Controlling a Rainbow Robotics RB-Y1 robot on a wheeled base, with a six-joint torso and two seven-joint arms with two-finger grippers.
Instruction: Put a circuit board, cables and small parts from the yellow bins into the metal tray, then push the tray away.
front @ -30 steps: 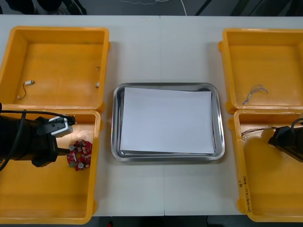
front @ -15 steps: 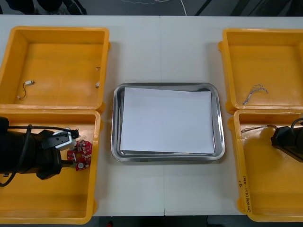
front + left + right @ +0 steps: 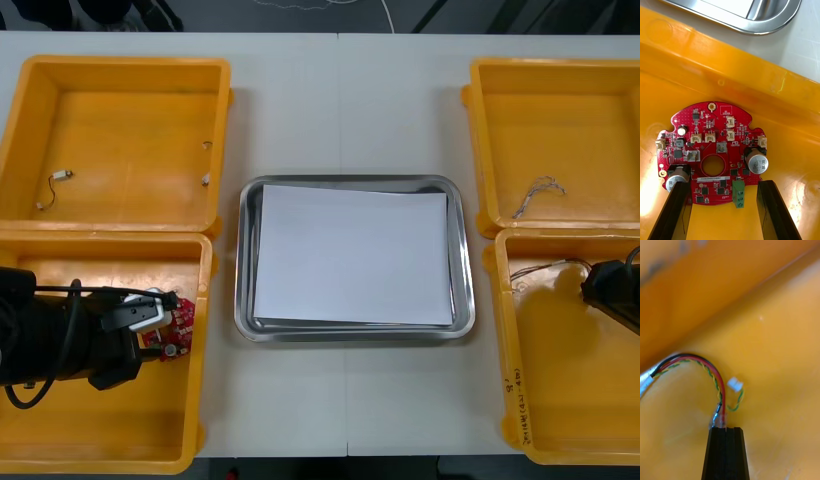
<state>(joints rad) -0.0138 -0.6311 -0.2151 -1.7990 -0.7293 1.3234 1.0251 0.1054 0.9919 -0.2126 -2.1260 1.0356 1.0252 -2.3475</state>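
A round red circuit board (image 3: 711, 150) lies in the near left yellow bin (image 3: 60, 430). My left gripper (image 3: 721, 184) is open, one finger on each side of the board's near edge; in the front view the left gripper (image 3: 150, 318) hangs over the board (image 3: 178, 325). My right gripper (image 3: 726, 433) is shut on the end of the red and yellow cable (image 3: 717, 377), in the near right yellow bin (image 3: 560, 400). The cable (image 3: 540, 268) trails from the right gripper (image 3: 600, 290) towards the bin's far left corner. A white plug (image 3: 735, 384) hangs by the fingertips.
The metal tray (image 3: 242, 260) stands mid-table with a white sheet inside; its rim (image 3: 752, 24) lies just beyond the bin wall. The far left bin (image 3: 120, 70) holds a short cable (image 3: 52, 188) and small metal parts (image 3: 205, 180). The far right bin (image 3: 600, 75) holds a blue and white cable (image 3: 538, 196).
My left gripper slid towards the table's near edge and lower, now straddling the board. The right gripper closed on the cable and drew back slightly to the right.
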